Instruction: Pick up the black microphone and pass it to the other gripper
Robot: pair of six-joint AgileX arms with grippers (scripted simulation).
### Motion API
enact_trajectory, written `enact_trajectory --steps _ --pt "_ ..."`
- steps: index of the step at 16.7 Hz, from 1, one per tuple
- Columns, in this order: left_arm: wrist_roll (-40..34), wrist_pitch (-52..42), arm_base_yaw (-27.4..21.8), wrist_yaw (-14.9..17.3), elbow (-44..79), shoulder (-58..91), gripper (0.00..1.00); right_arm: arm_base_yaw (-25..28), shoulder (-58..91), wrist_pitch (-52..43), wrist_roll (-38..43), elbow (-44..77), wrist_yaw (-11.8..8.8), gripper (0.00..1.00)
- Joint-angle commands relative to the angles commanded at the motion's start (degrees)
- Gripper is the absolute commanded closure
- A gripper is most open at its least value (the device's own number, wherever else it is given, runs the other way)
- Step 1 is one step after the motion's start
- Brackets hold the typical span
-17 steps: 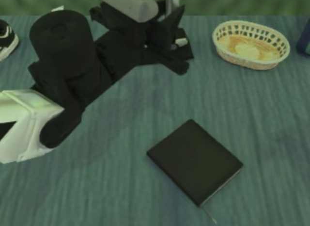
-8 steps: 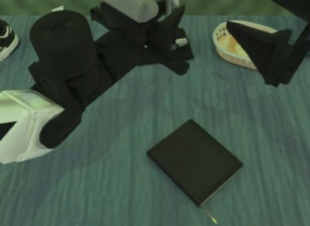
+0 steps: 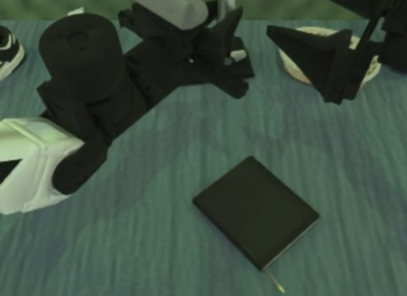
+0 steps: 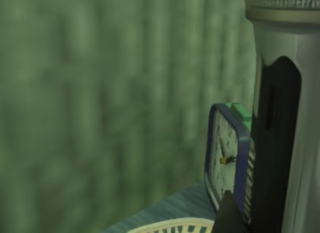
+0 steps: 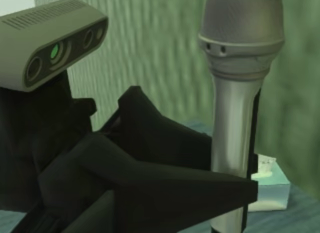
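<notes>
Mid-handover, judging by the layout. Left claw (image 3: 222,58) is clamped on the black microphone (image 5: 235,93), holding it upright with the silver mesh head on top and well off the surface (image 3: 159,245); the top view only shows a sliver of the mic between the fingers, while the right wrist view shows it whole, stem pinned by a left finger (image 5: 165,178). Upright hold probably leaves the upper stem free for a second grip.

Right claw (image 3: 318,58), all-black arm, is beside the left claw and apart from it, over the wicker basket (image 3: 289,64), wedge fingers pointing toward the mic. Fingers look spread wide, nothing between them. Not touching the mic yet.

Left wrist view: mic body close alongside the claw, a blue clock (image 4: 227,160) beyond it, basket rim below.

Black notebook (image 3: 254,210) lies flat nearer the camera than both claws, untouched, not the target. A sneaker (image 3: 7,51) sits far out on the left claw's side.

Next likely calls for the right claw to close in level with the stem; risk is a finger clash with the left claw.
</notes>
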Motion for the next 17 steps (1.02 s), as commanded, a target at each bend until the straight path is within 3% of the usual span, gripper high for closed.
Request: enact_trajectory --steps 4,12,17 --pt "0.0 0.0 0.0 0.0 0.0 0.0 1.0 1.1 2.1 0.4 0.1 1.8 1.3 0.0" --pt "0.0 0.0 0.0 0.0 0.0 0.0 1.0 10.1 17.8 3.2 0.5 14.8 10.3 0.0" --pt "0.0 0.0 0.0 0.0 0.0 0.0 1.0 10.6 18.5 3.3 0.5 15.4 10.8 0.0"
